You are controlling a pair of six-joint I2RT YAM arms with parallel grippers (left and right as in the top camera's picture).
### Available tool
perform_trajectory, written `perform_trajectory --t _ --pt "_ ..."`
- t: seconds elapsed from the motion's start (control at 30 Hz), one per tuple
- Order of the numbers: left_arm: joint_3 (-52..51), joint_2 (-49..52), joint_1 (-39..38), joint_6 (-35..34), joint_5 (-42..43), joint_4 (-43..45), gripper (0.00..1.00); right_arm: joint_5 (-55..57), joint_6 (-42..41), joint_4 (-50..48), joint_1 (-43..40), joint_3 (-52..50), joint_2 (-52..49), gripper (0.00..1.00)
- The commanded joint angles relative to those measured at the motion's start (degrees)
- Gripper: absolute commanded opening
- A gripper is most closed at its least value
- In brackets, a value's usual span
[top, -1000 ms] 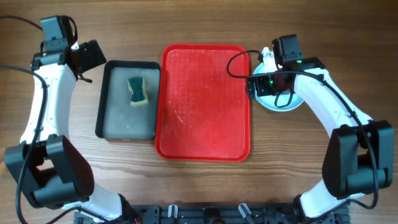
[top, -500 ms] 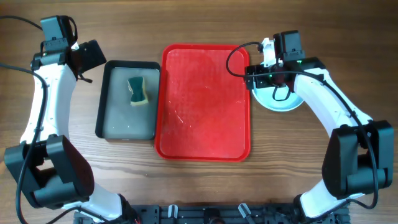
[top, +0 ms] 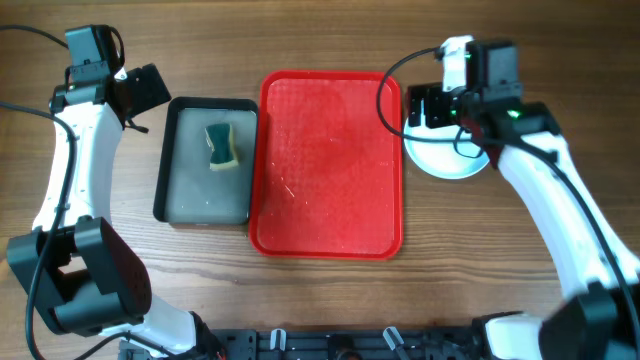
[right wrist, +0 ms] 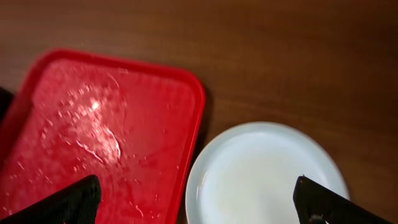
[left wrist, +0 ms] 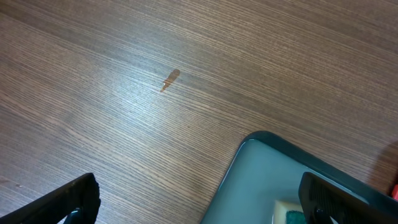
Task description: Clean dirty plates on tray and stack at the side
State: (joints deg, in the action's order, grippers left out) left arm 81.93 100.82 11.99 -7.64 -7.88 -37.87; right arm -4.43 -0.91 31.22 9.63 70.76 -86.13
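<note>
Beside the bare tray [top: 330, 165], plates [top: 447, 160] lie under wide right fingers [right wrist: 71, 200], left fingers [left wrist: 62, 208] likewise wide; seemingly only retreat remains.

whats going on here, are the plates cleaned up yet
Nothing is being held. The red tray is bare of plates, just wet. A white plate sits on the table right of it, under the open right gripper; any plates beneath can't be told. The open left gripper hangs by the grey pan with the sponge.
</note>
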Motion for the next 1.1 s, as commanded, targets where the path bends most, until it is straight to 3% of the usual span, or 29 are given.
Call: perform_trajectory --t 0.0,0.43,0.67,1.07 --pt "0.5 -0.2 0.2 -0.5 -0.6 0.2 1.00 1.6 0.9 -0.1 0.3 0.9 5.4 0.99" --pt "0.5 -0.2 0.2 -0.5 -0.6 0.2 1.00 2.7 2.7 -4.5 0.3 -1.3 26.6 1.00" --pt "0.5 -0.2 0.2 -0.5 -0.6 0.2 1.00 2.4 2.4 -18.0 0.3 -17.4 46.2 1.00" --pt "0.5 -0.2 0.2 -0.5 -0.6 0.2 1.00 -2.0 2.2 -29.6 -2.9 -45.2 77.2 1.00"
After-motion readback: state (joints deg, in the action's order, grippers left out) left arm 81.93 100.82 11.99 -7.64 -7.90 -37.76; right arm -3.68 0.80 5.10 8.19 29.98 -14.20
